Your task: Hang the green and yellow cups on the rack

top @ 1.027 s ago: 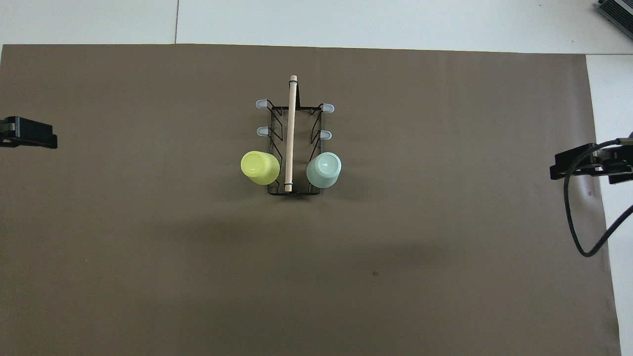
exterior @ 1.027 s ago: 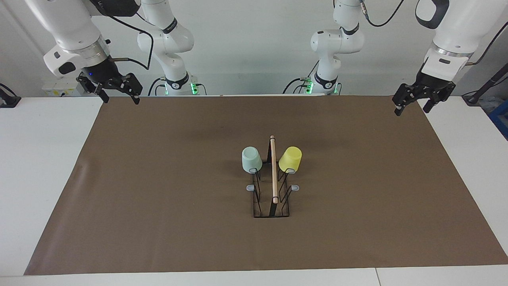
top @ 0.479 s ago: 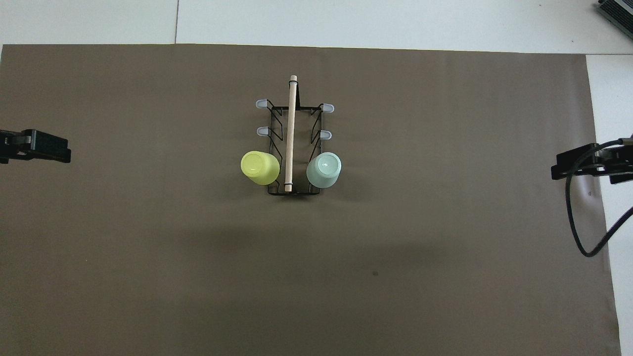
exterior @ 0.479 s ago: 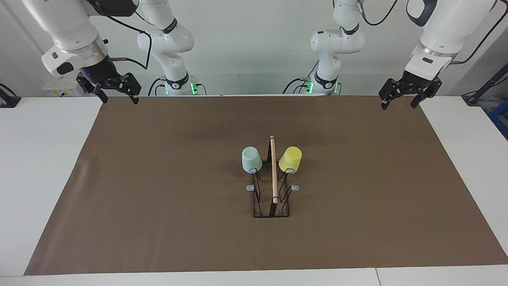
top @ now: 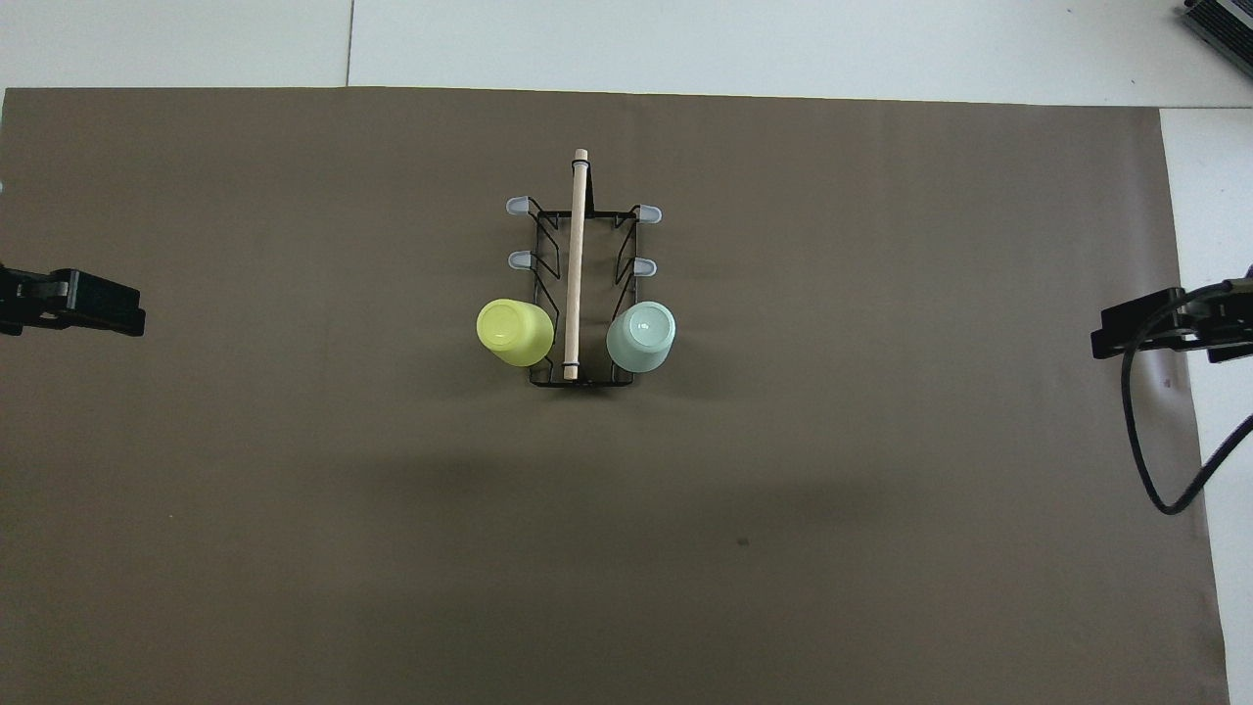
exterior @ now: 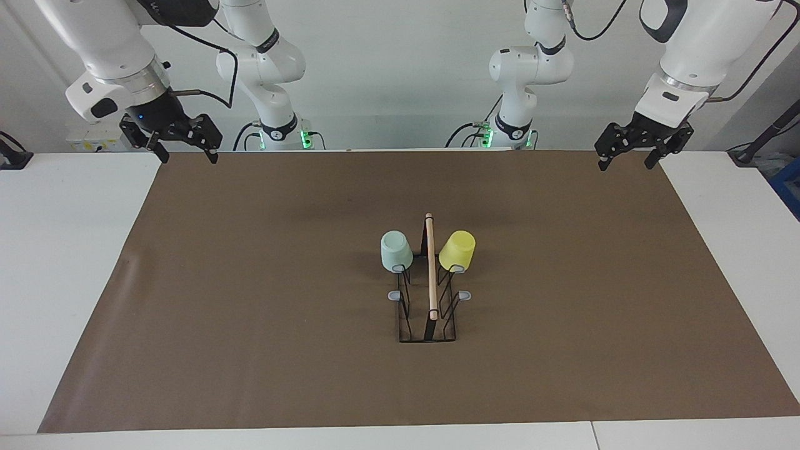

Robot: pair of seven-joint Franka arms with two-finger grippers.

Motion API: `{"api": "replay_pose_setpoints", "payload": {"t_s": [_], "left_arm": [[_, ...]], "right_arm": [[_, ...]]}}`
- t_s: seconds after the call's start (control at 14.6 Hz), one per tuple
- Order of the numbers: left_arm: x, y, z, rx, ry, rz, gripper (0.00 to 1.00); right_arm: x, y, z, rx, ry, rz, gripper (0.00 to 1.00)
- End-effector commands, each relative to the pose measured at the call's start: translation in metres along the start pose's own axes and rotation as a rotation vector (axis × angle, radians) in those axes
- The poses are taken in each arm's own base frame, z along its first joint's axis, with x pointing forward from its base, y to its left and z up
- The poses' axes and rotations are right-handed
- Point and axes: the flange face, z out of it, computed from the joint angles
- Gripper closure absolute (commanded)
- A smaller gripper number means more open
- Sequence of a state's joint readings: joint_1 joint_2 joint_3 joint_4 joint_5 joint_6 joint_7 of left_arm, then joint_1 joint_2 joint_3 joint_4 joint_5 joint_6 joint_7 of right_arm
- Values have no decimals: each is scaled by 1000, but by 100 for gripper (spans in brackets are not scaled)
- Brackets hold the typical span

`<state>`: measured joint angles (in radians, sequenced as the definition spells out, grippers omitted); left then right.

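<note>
The black wire rack (exterior: 425,330) with its wooden rod (top: 576,264) stands at the middle of the mat. A mint green cup (exterior: 395,251) (top: 641,336) hangs upside down on the peg nearest the robots, on the right arm's side. A yellow cup (exterior: 457,250) (top: 514,332) hangs the same way on the matching peg on the left arm's side. My left gripper (exterior: 625,165) (top: 73,304) hovers open and empty over the mat's side edge at its own end. Well away from the rack, my right gripper (exterior: 190,159) (top: 1140,333) is open and empty over the opposite side edge.
A brown mat (exterior: 250,312) covers most of the white table (exterior: 75,250). Grey-tipped pegs (exterior: 394,295) (exterior: 465,295) farther from the robots carry nothing. A black cable (top: 1145,470) loops down from the right arm.
The left gripper has swung inward toward the robots' end and now holds still. The right gripper, cups and rack have stayed put.
</note>
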<state>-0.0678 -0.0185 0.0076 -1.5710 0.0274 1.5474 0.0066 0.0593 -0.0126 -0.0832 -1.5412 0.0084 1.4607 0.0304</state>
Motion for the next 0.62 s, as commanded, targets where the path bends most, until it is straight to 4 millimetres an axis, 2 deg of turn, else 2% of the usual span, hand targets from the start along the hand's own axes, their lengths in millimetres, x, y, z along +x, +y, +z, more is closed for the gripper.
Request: {"api": "replay_pose_setpoints", "payload": {"t_s": [0.0,0.21,0.55], "left_arm": [[-9,-1,-3,-14,-13,15,0],[-19,-2,3,-20,-53,23,0],[-19,-1,3,-70,-37,51,0]], "right_arm": [[-5,1,0,-11,7,-21,0],[-5,1,0,-11,7,-21,0],[-5,0,0,-11,7,-19,0]]}}
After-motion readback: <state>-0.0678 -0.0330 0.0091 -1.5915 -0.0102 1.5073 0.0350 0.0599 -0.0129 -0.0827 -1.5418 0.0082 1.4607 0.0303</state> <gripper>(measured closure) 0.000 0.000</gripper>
